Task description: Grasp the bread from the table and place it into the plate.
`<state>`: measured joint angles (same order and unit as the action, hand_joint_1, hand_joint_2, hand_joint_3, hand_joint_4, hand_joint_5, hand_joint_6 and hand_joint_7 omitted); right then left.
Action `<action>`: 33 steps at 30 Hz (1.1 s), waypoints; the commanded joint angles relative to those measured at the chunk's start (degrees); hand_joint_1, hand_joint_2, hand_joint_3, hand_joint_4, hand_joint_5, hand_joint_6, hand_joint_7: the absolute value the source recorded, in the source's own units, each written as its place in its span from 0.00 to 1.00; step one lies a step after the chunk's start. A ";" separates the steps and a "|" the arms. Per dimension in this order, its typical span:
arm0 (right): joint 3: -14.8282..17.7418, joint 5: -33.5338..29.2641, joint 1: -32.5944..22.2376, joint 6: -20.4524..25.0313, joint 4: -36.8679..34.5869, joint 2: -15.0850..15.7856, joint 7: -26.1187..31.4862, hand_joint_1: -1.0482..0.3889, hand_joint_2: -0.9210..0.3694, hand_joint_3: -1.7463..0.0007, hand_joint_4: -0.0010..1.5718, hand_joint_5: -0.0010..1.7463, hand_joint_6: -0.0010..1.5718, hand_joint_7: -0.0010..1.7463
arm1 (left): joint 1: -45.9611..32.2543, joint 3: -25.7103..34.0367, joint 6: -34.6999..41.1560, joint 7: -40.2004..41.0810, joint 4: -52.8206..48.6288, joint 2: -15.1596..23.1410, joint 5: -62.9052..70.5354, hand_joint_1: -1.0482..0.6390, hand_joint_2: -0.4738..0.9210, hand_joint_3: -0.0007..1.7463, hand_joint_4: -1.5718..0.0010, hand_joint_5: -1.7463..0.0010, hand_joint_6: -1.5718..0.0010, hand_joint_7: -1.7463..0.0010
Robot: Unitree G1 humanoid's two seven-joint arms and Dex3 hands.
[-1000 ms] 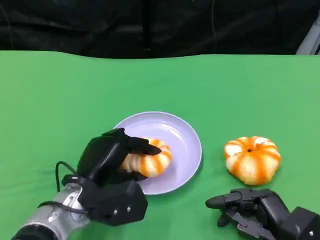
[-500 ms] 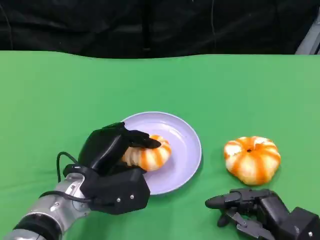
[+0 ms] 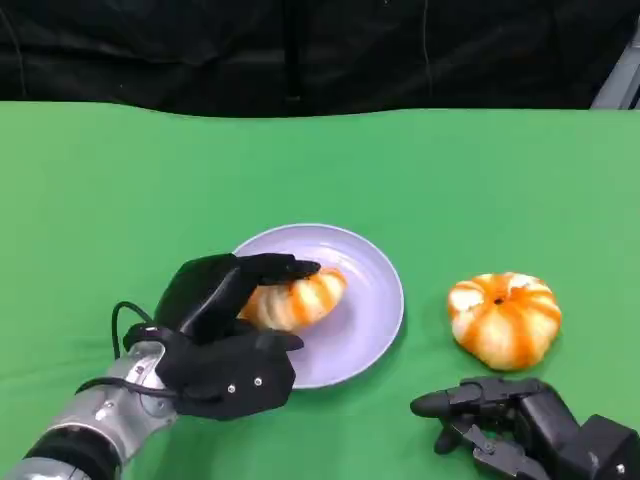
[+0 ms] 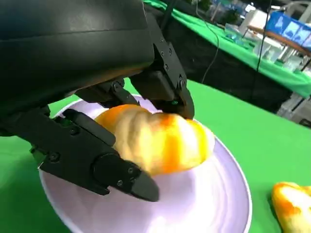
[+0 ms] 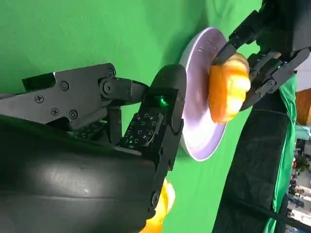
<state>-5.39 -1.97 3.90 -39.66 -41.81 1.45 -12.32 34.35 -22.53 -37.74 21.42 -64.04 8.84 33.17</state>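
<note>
A green table (image 3: pixel 420 170) is seen from the head view, with a lavender plate (image 3: pixel 368 268) placed a little left of the frame's centre. A striped orange-and-cream bread (image 3: pixel 300 297) is found over the left half of the plate, held by the left hand (image 3: pixel 225 320), which enters from the lower left of the frame. The bread is pinched between the fingers (image 3: pixel 272 268) curled over its top and the thumb lying beneath its near side. In the left wrist view the same grip is shown: the bread (image 4: pixel 160 138) is clasped from above and below by black fingers (image 4: pixel 97 158), above the plate (image 4: pixel 218 194); whether its underside touches the plate cannot be told.

A second bread (image 3: pixel 504 318), round and pumpkin-shaped, is seen on the table right of the plate, apart from its rim. The right hand (image 3: pixel 510 425) is seen at the lower right of the frame, resting low near the table just below this second bread, with nothing held; its fingers are stretched toward the left and slightly parted. In the right wrist view its fingers (image 5: pixel 146 128) are seen extended, with the plate (image 5: pixel 194 121) beyond them.
</note>
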 commanded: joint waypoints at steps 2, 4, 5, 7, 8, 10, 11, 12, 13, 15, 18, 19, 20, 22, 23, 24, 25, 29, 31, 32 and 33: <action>0.06 0.08 -0.55 0.66 -0.57 0.08 -0.35 0.69 0.00 0.77 0.50 0.70 0.77 0.07 | 0.19 -0.26 0.86 -5.46 1.28 1.80 -0.54 0.15 1.00 0.19 0.62 1.00 0.65 1.00; 0.08 0.09 -0.54 0.69 -0.55 0.08 -0.36 0.69 0.00 0.77 0.50 0.70 0.77 0.07 | 0.05 -0.09 1.06 -6.03 1.68 1.85 -0.54 0.14 1.00 0.21 0.63 1.00 0.67 1.00; 0.09 0.15 -0.50 0.71 -0.61 0.01 -0.38 0.69 0.00 0.77 0.50 0.70 0.77 0.07 | 0.05 -0.12 0.91 -6.34 1.72 2.01 -0.47 0.14 1.00 0.21 0.63 1.00 0.67 1.00; 0.08 0.11 -0.42 0.63 -0.76 -0.05 -0.37 0.69 0.00 0.77 0.50 0.71 0.77 0.07 | 0.01 -0.07 0.72 -6.94 1.82 2.22 -0.52 0.12 1.00 0.26 0.65 1.00 0.69 1.00; 0.10 0.07 -0.38 0.47 -0.87 -0.03 -0.35 0.69 0.00 0.77 0.50 0.71 0.77 0.07 | -0.01 0.10 0.67 -7.54 1.87 2.22 -0.82 0.12 1.00 0.27 0.65 1.00 0.70 1.00; 0.13 0.01 -0.35 0.26 -0.99 0.00 -0.32 0.70 0.00 0.77 0.50 0.71 0.77 0.07 | -0.07 0.38 0.67 -8.27 1.99 2.16 -1.18 0.11 1.00 0.29 0.66 1.00 0.70 1.00; 0.13 0.01 -0.35 0.23 -1.01 0.01 -0.31 0.70 0.00 0.77 0.50 0.71 0.77 0.07 | -0.09 0.46 0.68 -8.46 2.04 2.15 -1.25 0.11 1.00 0.30 0.66 1.00 0.70 1.00; 0.12 -0.03 -0.38 0.37 -0.93 0.04 -0.30 0.70 0.00 0.77 0.50 0.70 0.77 0.07 | -0.17 0.65 0.59 -9.01 2.16 2.16 -1.59 0.11 1.00 0.30 0.66 1.00 0.70 1.00; 0.11 -0.06 -0.40 0.48 -0.88 0.06 -0.29 0.70 0.00 0.77 0.50 0.70 0.77 0.07 | -0.23 0.78 0.54 -9.44 2.27 2.17 -1.89 0.09 1.00 0.32 0.67 1.00 0.71 1.00; 0.08 -0.21 -0.45 0.71 -0.69 0.12 -0.16 0.69 0.00 0.77 0.50 0.70 0.77 0.07 | -0.38 1.07 0.32 -10.30 2.50 2.18 -2.63 0.09 1.00 0.34 0.67 1.00 0.72 1.00; 0.07 -0.27 -0.46 0.76 -0.63 0.13 -0.11 0.69 0.00 0.77 0.50 0.71 0.77 0.07 | -0.48 1.19 0.32 -10.75 2.73 2.21 -2.96 0.09 1.00 0.35 0.68 1.00 0.72 1.00; 0.11 -0.13 -0.51 0.86 -0.59 0.10 -0.21 0.69 0.00 0.77 0.50 0.71 0.77 0.07 | -0.95 1.66 -0.79 -10.73 3.23 2.31 -3.64 0.09 1.00 0.35 0.68 1.00 0.73 1.00; 0.13 -0.01 -0.55 0.93 -0.55 0.07 -0.28 0.69 0.00 0.77 0.50 0.71 0.77 0.07 | -1.31 2.02 -1.63 -10.72 3.59 2.38 -4.15 0.09 1.00 0.36 0.68 1.00 0.73 1.00; 0.15 -0.07 -0.57 0.86 -0.62 0.19 -0.29 0.69 0.00 0.77 0.50 0.71 0.77 0.07 | -2.41 2.70 -3.29 -10.65 5.21 2.59 -5.20 0.09 1.00 0.37 0.69 1.00 0.75 1.00; 0.15 -0.14 -0.56 0.82 -0.64 0.25 -0.26 0.70 0.00 0.77 0.50 0.70 0.77 0.07 | -2.73 2.84 -3.52 -10.71 5.79 2.65 -5.41 0.09 1.00 0.37 0.69 1.00 0.75 1.00; 0.15 -0.23 -0.54 0.70 -0.67 0.31 -0.20 0.70 0.00 0.77 0.50 0.70 0.77 0.07 | -3.25 3.13 -4.11 -10.59 6.60 2.67 -5.73 0.09 1.00 0.38 0.69 1.00 0.76 1.00; 0.15 -0.27 -0.55 0.70 -0.65 0.33 -0.15 0.70 0.00 0.77 0.50 0.70 0.77 0.07 | -3.67 3.37 -4.55 -10.45 7.26 2.69 -5.92 0.09 1.00 0.38 0.69 1.00 0.76 1.00; 0.18 -0.21 -0.62 0.96 -0.52 0.26 -0.11 0.70 0.00 0.77 0.50 0.70 0.77 0.07 | -5.23 4.13 -4.90 -10.73 10.03 2.94 -6.76 0.09 1.00 0.39 0.69 1.00 0.75 1.00; 0.21 -0.02 -0.60 0.73 -0.63 0.22 -0.33 0.70 0.00 0.76 0.50 0.70 0.77 0.07 | -6.08 4.91 -5.89 -10.24 10.96 2.75 -7.72 0.09 1.00 0.39 0.68 0.99 0.75 1.00; 0.22 0.04 -0.59 0.65 -0.67 0.21 -0.40 0.70 0.00 0.76 0.49 0.70 0.77 0.07 | -6.34 5.20 -6.18 -10.12 11.23 2.66 -7.95 0.09 1.00 0.39 0.67 0.99 0.75 1.00; 0.20 -0.02 -0.59 0.72 -0.65 0.24 -0.38 0.70 0.00 0.76 0.49 0.71 0.77 0.08 | -6.81 5.69 -6.46 -9.84 11.81 2.56 -8.29 0.09 1.00 0.39 0.67 0.99 0.75 1.00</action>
<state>-5.30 -1.95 3.93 -39.70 -41.91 1.23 -12.36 28.62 -18.10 -42.94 11.03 -53.80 10.62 26.26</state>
